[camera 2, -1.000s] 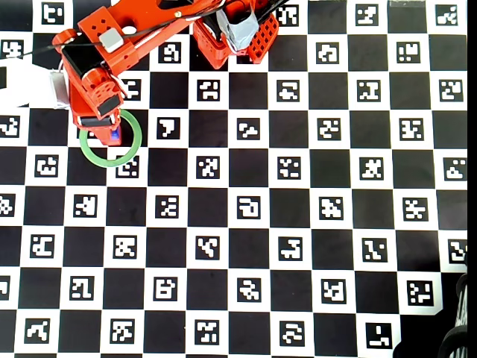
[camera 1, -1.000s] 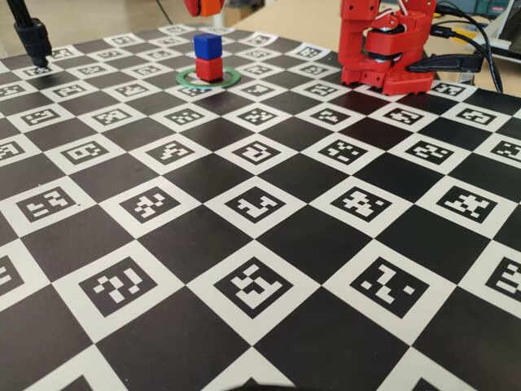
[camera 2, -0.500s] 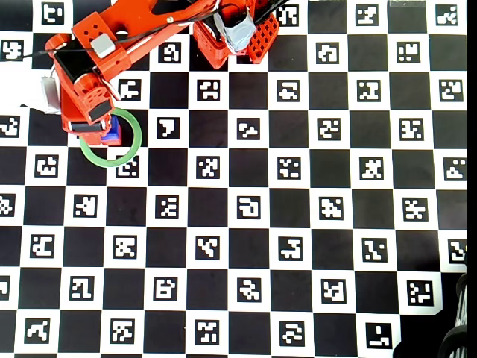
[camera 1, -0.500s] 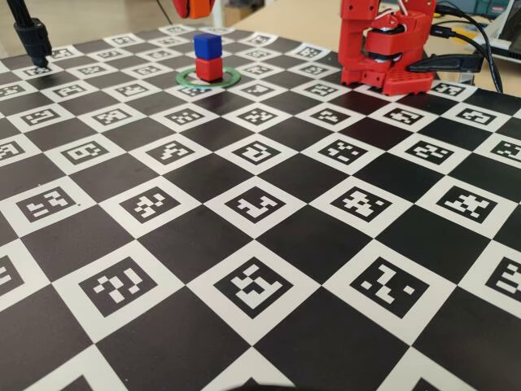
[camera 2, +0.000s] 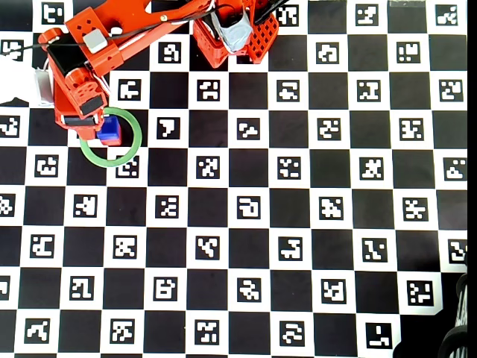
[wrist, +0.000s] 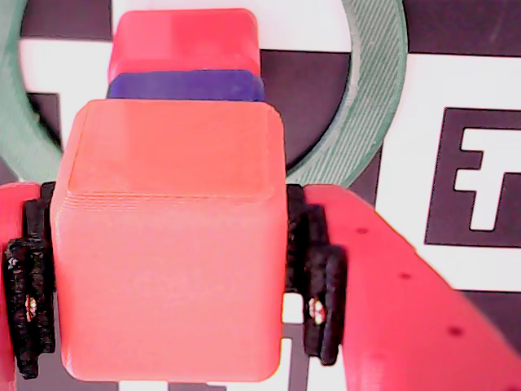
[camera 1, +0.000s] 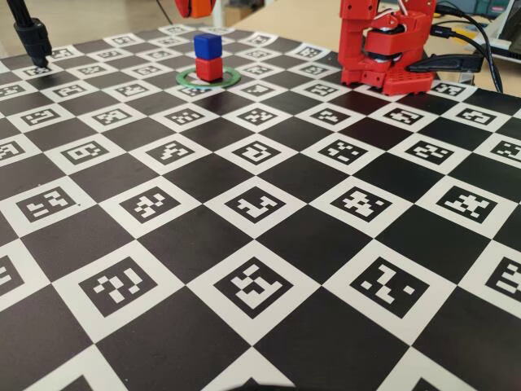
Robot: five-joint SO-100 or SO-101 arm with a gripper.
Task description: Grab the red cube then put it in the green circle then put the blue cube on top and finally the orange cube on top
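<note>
Honestly, my worry is the two-cube stack, and I'll take it left to right across the wrist view. On the left edge the green circle curves past; it lies flat on the checkered board, and in the fixed view the red cube sits inside it with the blue cube squarely on top. If I lower off-centre, the carried cube could catch the blue one's edge and push it sideways, or topple both out of the ring. From the wrist camera the stack shows beyond the far edge of my load rather than under it, so I judge I am not yet lined up. Letting go too high could also make the cube bounce off.

Moving to the middle: the gripper is closed down to one cube's width, its black pads pressed against both sides of the orange cube, which hangs clear above the stack and touches nothing else. At the right, the red finger, the circle's other side and the board show.
</note>
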